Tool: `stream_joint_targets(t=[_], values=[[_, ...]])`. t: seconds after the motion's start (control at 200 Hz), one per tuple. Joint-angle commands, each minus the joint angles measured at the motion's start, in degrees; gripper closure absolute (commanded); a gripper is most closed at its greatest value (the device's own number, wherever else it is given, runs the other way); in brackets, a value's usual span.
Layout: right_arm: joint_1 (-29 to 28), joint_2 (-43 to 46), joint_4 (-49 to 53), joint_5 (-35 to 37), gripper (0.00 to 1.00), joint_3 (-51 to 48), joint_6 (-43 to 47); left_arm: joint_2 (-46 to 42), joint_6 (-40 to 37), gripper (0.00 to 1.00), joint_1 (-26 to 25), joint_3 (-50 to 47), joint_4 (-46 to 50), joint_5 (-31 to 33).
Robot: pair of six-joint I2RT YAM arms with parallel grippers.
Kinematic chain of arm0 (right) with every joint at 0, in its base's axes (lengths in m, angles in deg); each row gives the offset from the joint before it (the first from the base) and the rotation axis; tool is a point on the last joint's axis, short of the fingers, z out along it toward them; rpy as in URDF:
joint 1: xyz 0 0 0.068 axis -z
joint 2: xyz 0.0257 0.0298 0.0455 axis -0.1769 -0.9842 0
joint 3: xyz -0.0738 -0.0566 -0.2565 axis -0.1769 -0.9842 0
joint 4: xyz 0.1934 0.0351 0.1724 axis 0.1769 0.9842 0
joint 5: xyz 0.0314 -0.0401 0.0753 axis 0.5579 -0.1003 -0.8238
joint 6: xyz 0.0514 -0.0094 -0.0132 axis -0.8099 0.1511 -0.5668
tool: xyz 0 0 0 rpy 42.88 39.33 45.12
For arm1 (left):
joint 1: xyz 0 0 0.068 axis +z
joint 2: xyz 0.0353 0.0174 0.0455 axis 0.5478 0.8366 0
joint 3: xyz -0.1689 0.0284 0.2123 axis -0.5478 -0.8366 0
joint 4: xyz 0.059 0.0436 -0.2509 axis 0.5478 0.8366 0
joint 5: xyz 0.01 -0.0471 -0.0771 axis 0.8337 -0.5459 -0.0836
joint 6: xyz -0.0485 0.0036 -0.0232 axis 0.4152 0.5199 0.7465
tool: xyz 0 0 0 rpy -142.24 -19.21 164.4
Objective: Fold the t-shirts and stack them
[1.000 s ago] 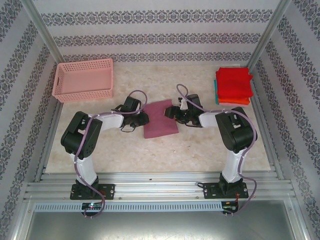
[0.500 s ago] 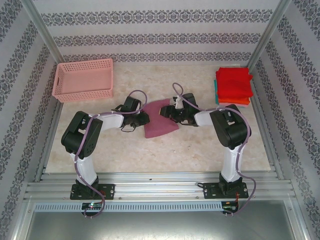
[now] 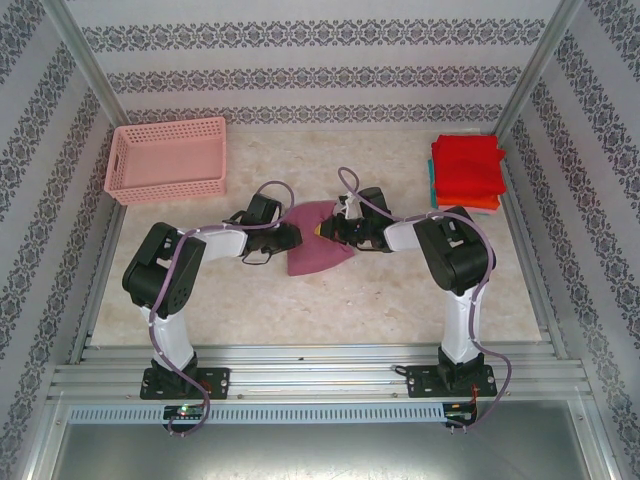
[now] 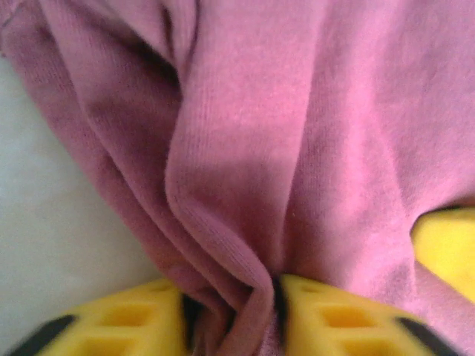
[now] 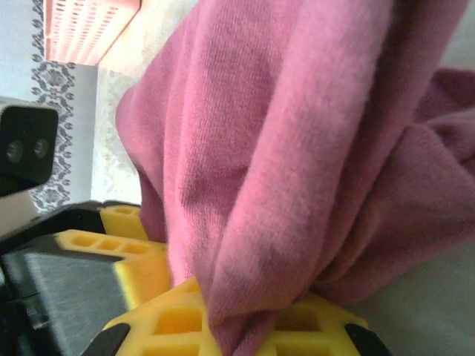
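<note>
1. Mid-bench (image 3: 400, 300): maroon t-shirt (image 3: 315, 258) lies bunched, roughly centred btwn L & R edges.
2. L end effector (image 3: 293, 237) at the shirt's left edge. A fold of cloth sits btwn its yellow fingers (image 4: 126, 322); can't tell if pinched or slack.
3. R end effector (image 3: 325, 232) at the shirt's far-right part, closed on a bunch of cloth that drapes over it.
4. Far-right corner: folded t-shirts (image 3: 467, 170) stacked, red on top, orange & teal edges under.
5. Far-left corner: pink basket (image 3: 168, 158).

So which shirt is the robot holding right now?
The plum shirt in the middle; the right end effector pinches it. The red, orange and teal ones sit stacked at the far right.
</note>
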Motion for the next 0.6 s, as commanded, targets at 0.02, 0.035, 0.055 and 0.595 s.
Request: stream_joint_targets(t=[0.02, 0.035, 0.055, 0.595], values=[[0.02, 4.63, 11.59, 3.42, 1.00, 2.31, 10.81, -4.21, -0.20, 0.32, -0.40, -3.41, -2.67, 2.16], [0.04, 5.13, 13.59, 4.37, 1.00, 2.74, 12.37, -4.95, -0.32, 0.27, -0.40, -3.74, -2.95, 2.50], [0.10, 5.70, 16.37, 5.85, 1.00, 3.41, 14.57, -6.04, -0.45, 0.23, -0.46, -4.25, -3.30, 2.73], [11.66, 11.69, 54.78, 35.21, 1.00, 23.02, 49.18, -17.64, -9.45, 0.00, -0.80, -12.98, -14.54, 8.32]])
